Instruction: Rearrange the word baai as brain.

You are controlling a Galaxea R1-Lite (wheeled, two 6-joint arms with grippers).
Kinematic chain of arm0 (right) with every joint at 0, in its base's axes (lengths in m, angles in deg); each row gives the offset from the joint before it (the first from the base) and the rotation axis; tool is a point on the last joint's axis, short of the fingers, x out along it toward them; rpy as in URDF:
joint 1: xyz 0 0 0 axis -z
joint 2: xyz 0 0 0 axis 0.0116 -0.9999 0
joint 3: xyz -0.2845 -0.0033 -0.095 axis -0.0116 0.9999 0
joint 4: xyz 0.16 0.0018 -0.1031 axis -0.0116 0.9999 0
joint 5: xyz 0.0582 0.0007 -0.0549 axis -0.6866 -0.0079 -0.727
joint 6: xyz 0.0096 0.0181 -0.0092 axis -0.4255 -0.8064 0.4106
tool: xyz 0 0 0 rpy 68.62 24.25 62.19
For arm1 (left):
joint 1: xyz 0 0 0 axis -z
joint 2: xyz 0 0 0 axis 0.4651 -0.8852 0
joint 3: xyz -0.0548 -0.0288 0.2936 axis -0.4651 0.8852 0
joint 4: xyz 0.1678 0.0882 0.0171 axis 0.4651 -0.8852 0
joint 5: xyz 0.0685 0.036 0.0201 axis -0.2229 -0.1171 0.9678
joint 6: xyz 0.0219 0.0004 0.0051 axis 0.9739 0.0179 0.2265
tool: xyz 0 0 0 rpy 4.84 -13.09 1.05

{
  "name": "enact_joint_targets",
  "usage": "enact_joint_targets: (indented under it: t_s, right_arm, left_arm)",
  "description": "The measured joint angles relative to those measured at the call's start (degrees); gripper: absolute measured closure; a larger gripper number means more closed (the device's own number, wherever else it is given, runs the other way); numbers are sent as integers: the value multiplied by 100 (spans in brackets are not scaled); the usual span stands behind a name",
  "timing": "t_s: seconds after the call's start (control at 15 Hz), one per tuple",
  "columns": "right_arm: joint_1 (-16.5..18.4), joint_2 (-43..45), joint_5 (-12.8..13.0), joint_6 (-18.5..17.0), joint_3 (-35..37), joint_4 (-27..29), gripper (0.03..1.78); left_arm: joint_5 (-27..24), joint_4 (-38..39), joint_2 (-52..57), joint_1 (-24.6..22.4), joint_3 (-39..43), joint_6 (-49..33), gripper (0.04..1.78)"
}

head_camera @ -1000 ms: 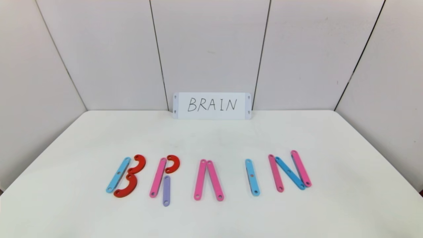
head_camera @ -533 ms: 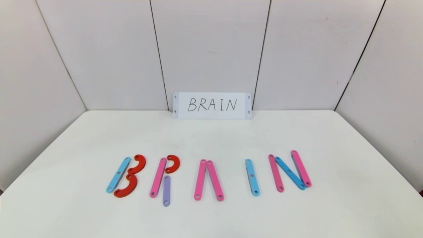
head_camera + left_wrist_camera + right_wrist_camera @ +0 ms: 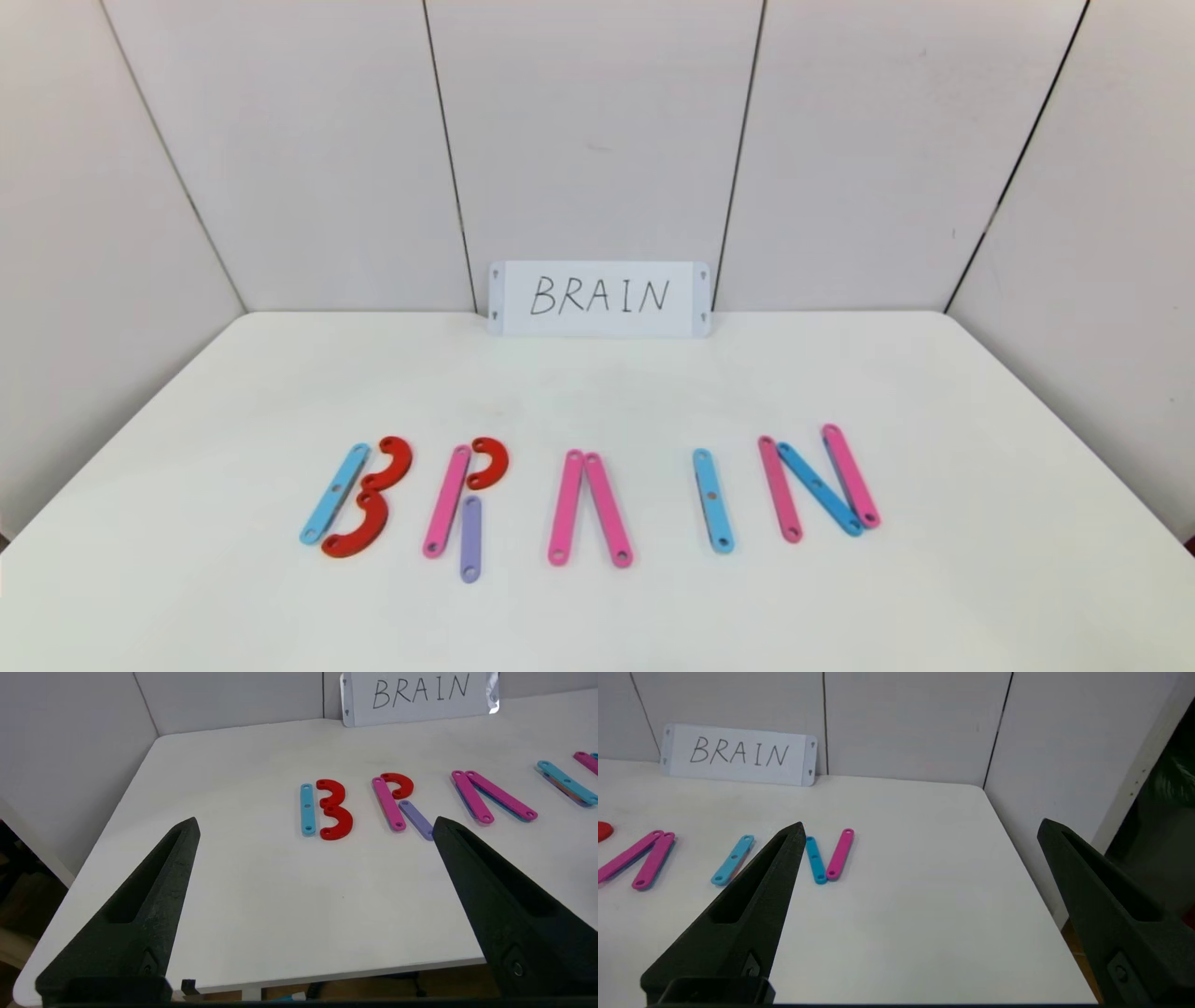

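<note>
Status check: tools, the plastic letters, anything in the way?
Left tool open, right tool open, both empty, off the table. Letters read BRAIN. Nothing in the way.

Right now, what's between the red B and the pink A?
The R: pink bar, red hook, purple bar. Head view shows it between the B and A.

Five plastic letters (image 3: 588, 495) lay in row across table (image 3: 597, 616) before me, B far left, N far right. Card (image 3: 598, 299) stood behind them against wall (image 3: 597, 140), beyond the A.
</note>
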Motion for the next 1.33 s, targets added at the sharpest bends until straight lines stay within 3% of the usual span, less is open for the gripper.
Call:
enact_joint_targets:
  t_s: [0.2,0.33,0.47,0.8,1.33]
  right_arm:
    - [5,91,-11,180,990,-1241,7]
    - [5,99,-27,251,1451,-1638,7]
    - [5,106,-13,202,1702,-1503,7]
    - [-2,110,-65,37,1783,-645,7]
    - [-2,110,-60,-241,1783,-642,7]
  left_arm:
    - [104,1145,52,2,992,37,8]
    - [115,1894,60,2,1723,177,8]
    - [126,2347,65,2,2199,315,8]
    - [132,1996,65,2,2391,246,8]
    - [140,1998,65,2,2400,63,8]
